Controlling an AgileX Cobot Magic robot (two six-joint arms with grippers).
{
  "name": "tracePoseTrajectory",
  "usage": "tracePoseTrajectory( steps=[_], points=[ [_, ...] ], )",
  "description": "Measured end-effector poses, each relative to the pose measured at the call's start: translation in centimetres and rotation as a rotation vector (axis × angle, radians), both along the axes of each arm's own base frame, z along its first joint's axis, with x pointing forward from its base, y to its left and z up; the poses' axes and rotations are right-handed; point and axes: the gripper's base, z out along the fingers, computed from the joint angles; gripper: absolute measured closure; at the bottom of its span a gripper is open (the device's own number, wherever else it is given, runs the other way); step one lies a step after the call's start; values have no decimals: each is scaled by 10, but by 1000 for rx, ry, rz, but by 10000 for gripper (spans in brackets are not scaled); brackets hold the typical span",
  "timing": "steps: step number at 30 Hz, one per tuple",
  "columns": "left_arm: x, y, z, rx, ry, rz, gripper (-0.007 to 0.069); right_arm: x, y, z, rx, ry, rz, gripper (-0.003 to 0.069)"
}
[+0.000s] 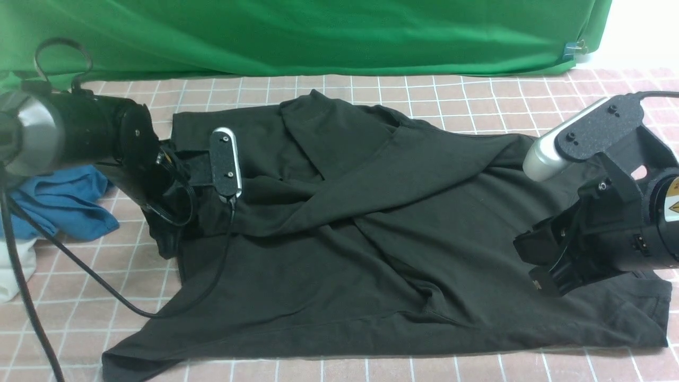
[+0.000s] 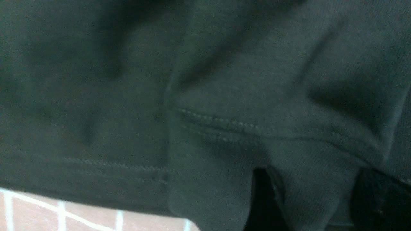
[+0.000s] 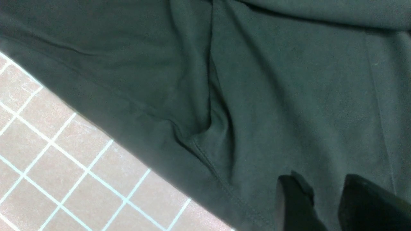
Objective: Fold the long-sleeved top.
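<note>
The large black thin jersey long-sleeved top [image 1: 371, 254] lies spread, mostly flat, on the pink checked tablecloth [image 1: 477, 90]. Its stitched hem runs along the near edge. One long sleeve is folded diagonally across the creased body, and the fabric at its left side is bunched.

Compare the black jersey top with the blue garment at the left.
The black jersey top is large and spread out, a sleeve folded across it; the blue cloth garment shows as a small crumpled heap, partly behind the left arm. Both lie on the pink checked tablecloth.
</note>
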Motion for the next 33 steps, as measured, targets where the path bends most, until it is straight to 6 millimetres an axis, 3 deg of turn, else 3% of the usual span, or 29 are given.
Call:
tracePoseTrajectory(
  steps=[5,9,13,14,15,16,17,18,26,33],
  points=[
    [2,0,-3,17,3,-41,229,1,0,1,0,-11,5,421],
    [2,0,-4,17,7,-38,264,1,0,0,-7,-17,17,421],
    [0,0,-4,9,32,-7,361,1,1,0,-10,-15,19,421],
    [-1,0,-3,7,48,2,428,2,1,-1,-11,-12,19,421],
    [-2,0,-3,7,50,2,436,2,1,-2,-12,-10,19,421],
    [-4,1,0,6,59,5,514,3,1,-3,-15,-7,20,421],
    [-4,1,1,5,58,6,523,3,1,-3,-15,-7,20,421],
    [-9,1,8,2,74,12,577,3,1,-3,-16,-5,20,421],
    [-30,-2,58,-71,42,59,590,3,1,-3,-17,-6,22,421],
    [-64,-15,107,-350,103,326,590,8,3,-1,5,-54,15,414]
  ],
)
